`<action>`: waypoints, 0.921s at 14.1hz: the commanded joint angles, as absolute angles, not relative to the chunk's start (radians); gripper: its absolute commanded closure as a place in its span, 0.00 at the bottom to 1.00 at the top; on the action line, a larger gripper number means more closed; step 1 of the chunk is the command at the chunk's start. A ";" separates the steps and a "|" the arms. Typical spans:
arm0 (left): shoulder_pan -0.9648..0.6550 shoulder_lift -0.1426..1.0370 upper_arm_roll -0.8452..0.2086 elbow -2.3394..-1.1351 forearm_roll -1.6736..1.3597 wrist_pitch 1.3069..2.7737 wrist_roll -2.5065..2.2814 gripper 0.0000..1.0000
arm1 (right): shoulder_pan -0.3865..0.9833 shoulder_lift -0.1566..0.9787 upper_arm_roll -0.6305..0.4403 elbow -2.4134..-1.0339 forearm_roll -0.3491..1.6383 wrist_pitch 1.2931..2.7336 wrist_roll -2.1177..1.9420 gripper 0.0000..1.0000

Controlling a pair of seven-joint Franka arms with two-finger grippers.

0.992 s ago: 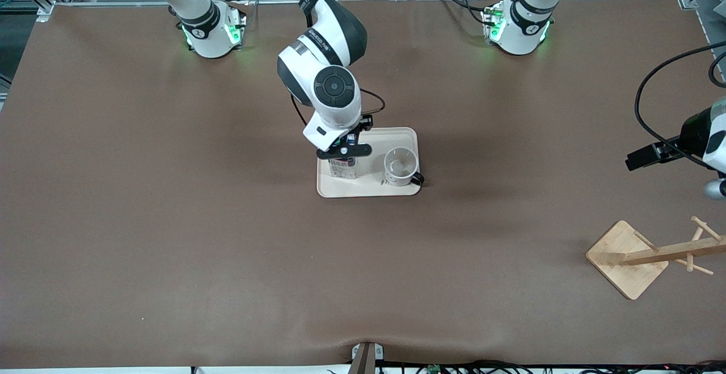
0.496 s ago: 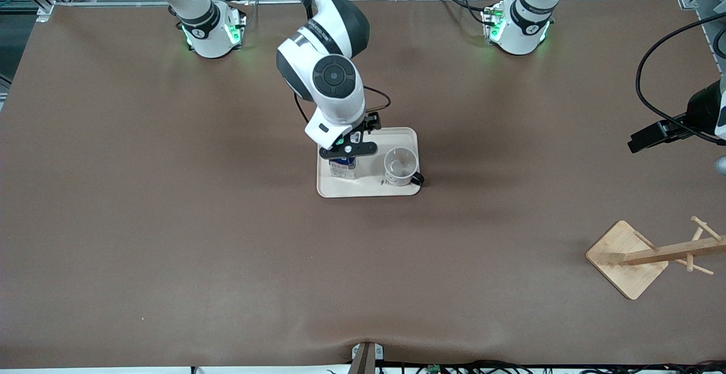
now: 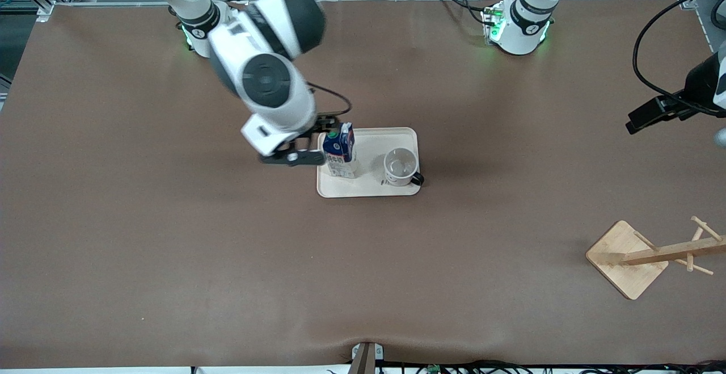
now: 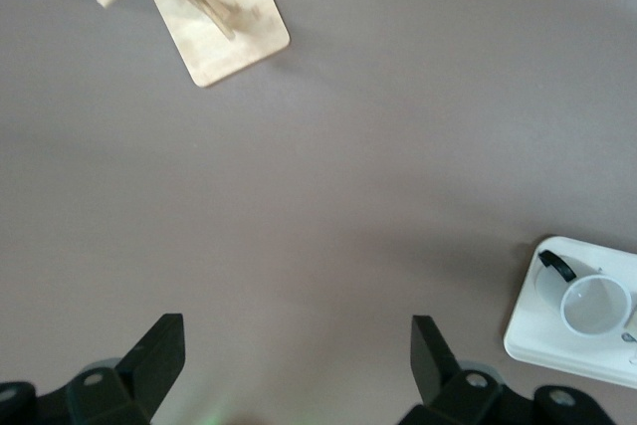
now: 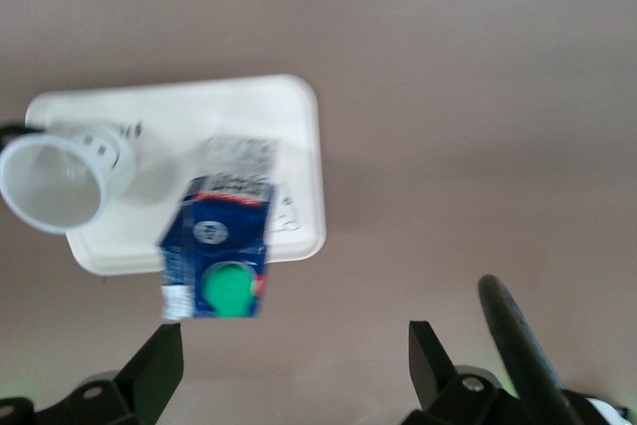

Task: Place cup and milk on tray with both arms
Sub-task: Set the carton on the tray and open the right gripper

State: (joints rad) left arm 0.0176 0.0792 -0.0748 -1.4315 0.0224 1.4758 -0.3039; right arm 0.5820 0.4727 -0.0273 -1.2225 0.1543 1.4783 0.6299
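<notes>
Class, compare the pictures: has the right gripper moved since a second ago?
Yes. The right gripper has let go of the milk and shifted off the tray, toward the right arm's end.

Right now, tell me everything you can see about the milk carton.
The milk carton is small, dark blue on top with a green round cap, a red label band and a pale printed lower part; it looks like coated card. It stands upright and closed on the cream tray, at the end toward the right arm, beside the white cup without touching it. Nothing grips it; only the tray touches it.

Matt brown table (image 3: 170, 249), pale wooden rack (image 3: 627, 257), glossy cream tray (image 3: 368, 189), printed paper milk (image 3: 340, 152).
</notes>
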 commanded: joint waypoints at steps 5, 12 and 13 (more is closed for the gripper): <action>0.055 0.057 -0.055 -1.480 0.009 1.532 -0.109 0.00 | 0.436 0.331 -0.037 -1.151 0.086 1.368 0.501 0.00; 0.046 0.066 -0.064 -1.470 0.008 1.525 -0.129 0.00 | 0.266 0.177 -0.061 -1.245 -0.034 1.296 0.208 0.00; 0.049 0.063 -0.081 -1.471 0.008 1.525 -0.130 0.00 | 0.212 0.158 -0.060 -1.285 -0.029 1.313 0.149 0.00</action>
State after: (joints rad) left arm 0.0513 0.0735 -0.0637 -1.4625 0.0144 1.5150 -0.1231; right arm 0.3123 0.2530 -0.0675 -1.1637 -0.0323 1.2939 0.2550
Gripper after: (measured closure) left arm 0.000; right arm 0.000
